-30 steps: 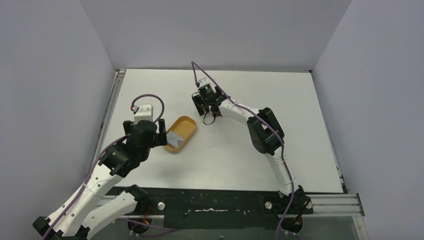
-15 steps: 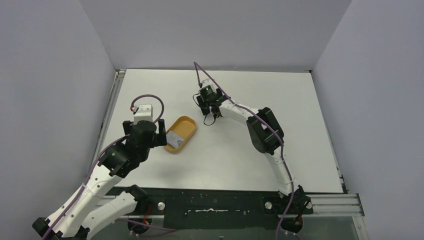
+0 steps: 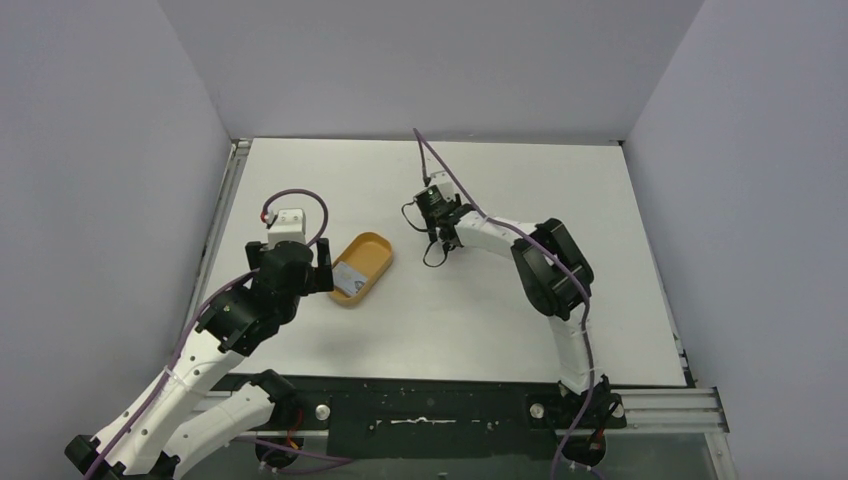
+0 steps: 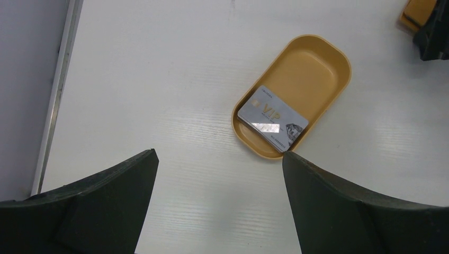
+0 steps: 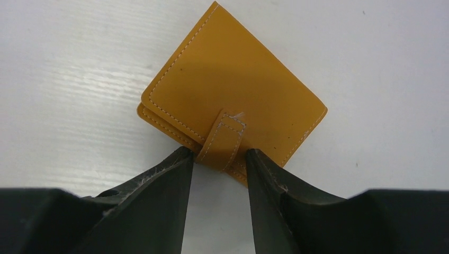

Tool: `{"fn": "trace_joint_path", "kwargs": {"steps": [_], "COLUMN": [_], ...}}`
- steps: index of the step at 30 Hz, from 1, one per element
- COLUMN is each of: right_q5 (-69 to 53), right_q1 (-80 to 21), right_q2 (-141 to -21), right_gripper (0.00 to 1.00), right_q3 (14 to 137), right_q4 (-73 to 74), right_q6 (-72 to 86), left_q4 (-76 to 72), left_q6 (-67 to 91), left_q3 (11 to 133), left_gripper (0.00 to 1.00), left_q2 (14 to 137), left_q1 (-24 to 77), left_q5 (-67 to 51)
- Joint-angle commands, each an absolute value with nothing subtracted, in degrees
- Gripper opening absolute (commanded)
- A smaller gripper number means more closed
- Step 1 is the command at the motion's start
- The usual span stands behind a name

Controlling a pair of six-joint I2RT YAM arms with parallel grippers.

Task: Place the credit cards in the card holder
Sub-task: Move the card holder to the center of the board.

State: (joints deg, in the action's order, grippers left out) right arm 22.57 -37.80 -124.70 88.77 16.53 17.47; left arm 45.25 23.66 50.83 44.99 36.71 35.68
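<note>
The tan-orange card holder (image 5: 233, 90) lies folded shut on the white table, its snap strap pointing at my right gripper (image 5: 217, 153). The jaws stand narrowed either side of the strap, their tips against the holder's near edge, with a slim gap still showing. In the top view the right gripper (image 3: 432, 205) hides the holder. A silvery credit card (image 4: 272, 117) marked VIP lies in the near end of the orange oval tray (image 4: 317, 47). My left gripper (image 4: 219, 153) hovers wide open just short of the tray, holding nothing.
A corner of the card holder (image 4: 418, 13) and the dark right gripper show at the left wrist view's top right. The tray (image 3: 372, 248) sits left of centre. A metal rail (image 3: 222, 215) runs along the table's left edge. Grey walls enclose three sides.
The right gripper has shifted right and nearer while its jaws narrowed from wide open to flanking the strap. The left arm, tray and card have not moved.
</note>
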Motion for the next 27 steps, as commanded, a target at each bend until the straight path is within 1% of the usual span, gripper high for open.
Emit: {"fn": "trace_joint_path", "kwargs": {"steps": [1,4,6,7,10,12,14,19,24,27], "right_q5": [25.7,25.9,25.2,24.8,24.3,23.4,22.7,21.3,13.8,12.0], "right_q1": [-37.9,-38.8,-39.0,-39.0,-39.0,-38.9,-38.8,-37.1,-32.9,-32.5], "right_q2": [-117.3,-113.2,-111.2,-110.4,-107.9,-106.9,-106.6,-108.0,-109.7,-111.2], "right_gripper": [0.40,0.42,0.47,0.53,0.74,0.82,0.86,0.86,0.85,0.85], "right_q3": [82.3,77.8,76.1,75.2,73.6,73.1,73.0,73.6,74.3,76.3], "right_q4": [17.8,17.8,18.6,18.9,19.4,20.0,20.6,21.5,20.6,21.3], "right_q6": [26.1,27.9,28.3,28.3,25.6,23.1,20.4,14.5,11.6,9.1], "left_q4": [43.1,43.0,42.8,42.8,42.7,42.5,42.4,42.2,42.2,42.2], "left_q6": [23.5,23.4,23.5,23.4,23.5,23.5,23.4,23.4,23.5,23.4], "left_q3": [53.2,53.1,53.2,53.2,53.1,53.1,53.2,53.0,53.0,53.1], "left_gripper": [0.87,0.87,0.87,0.87,0.87,0.87,0.87,0.86,0.86,0.86], "left_q2": [44.3,44.4,44.5,44.6,44.8,45.0,45.1,45.6,45.9,45.8], "left_q1": [36.7,36.6,36.4,36.3,35.9,35.6,35.4,34.6,34.4,34.4], "left_q5": [35.5,34.9,34.6,34.4,33.8,33.4,33.0,32.1,31.8,31.9]}}
